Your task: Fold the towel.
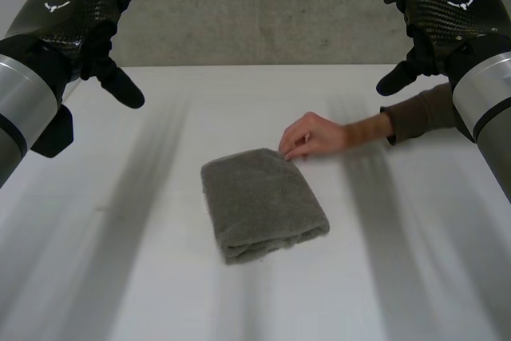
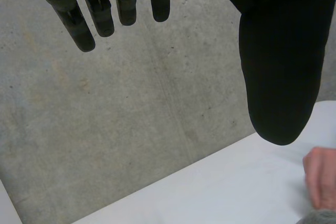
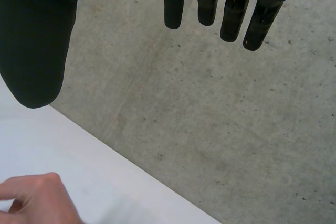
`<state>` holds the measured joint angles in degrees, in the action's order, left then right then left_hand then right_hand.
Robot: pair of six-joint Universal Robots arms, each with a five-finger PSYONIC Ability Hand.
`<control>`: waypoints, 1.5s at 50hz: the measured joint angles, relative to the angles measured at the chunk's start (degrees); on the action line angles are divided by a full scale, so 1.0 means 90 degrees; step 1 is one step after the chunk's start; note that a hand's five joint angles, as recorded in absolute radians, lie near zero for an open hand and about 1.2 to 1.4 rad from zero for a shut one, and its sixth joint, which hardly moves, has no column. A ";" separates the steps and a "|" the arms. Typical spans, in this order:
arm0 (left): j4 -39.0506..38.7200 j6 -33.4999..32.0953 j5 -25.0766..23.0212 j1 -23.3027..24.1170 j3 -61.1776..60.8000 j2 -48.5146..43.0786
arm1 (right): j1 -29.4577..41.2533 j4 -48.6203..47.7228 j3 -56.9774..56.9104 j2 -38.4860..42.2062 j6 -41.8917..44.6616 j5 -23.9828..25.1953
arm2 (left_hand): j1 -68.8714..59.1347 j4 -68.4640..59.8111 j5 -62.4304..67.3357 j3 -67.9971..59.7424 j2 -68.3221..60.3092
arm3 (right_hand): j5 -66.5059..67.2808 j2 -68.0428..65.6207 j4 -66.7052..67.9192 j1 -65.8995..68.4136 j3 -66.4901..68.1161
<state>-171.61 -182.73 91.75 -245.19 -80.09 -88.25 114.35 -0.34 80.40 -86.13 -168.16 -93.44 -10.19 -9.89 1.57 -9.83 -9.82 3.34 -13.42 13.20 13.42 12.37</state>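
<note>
Left hand [image 1: 68, 17] and right hand [image 1: 447, 13] up above table [image 1: 120, 277], fingers [image 2: 73, 24] straight, holding nothing — folded towel [image 1: 259, 201] between, person's hand [image 1: 315, 135] touching its far corner.

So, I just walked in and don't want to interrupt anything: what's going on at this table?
A person's hand reaches in from the robot's right side, with its fingers at the far corner of a grey towel. The towel lies folded in the middle of the white table. The robot's left hand and right hand hang above the table on either side, both open, holding nothing and apart from the towel.
</note>
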 measured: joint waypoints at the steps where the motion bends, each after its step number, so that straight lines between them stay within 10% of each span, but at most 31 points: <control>1: -0.0009 0.0000 0.0001 0.0002 -0.0012 0.0003 | -0.0001 0.0000 0.0001 0.0003 0.0013 0.0000 | 0.0000 0.0000 0.0000 0.0000 0.0000 | 0.0000 0.0000 0.0001 0.0000 0.0000; 75: -0.0302 0.0008 -0.0002 0.0046 -0.0197 -0.0046 | -0.0006 -0.0025 0.0017 -0.0078 0.0032 0.0072 | 0.0000 0.0002 0.0000 -0.0001 0.0003 | 0.0000 0.0000 0.0000 0.0000 0.0000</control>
<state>-174.32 -182.66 91.73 -244.77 -81.87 -88.67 114.30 -0.56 80.56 -86.83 -167.87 -92.79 -10.19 -9.87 1.57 -9.84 -9.80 3.34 -13.42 13.20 13.42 12.37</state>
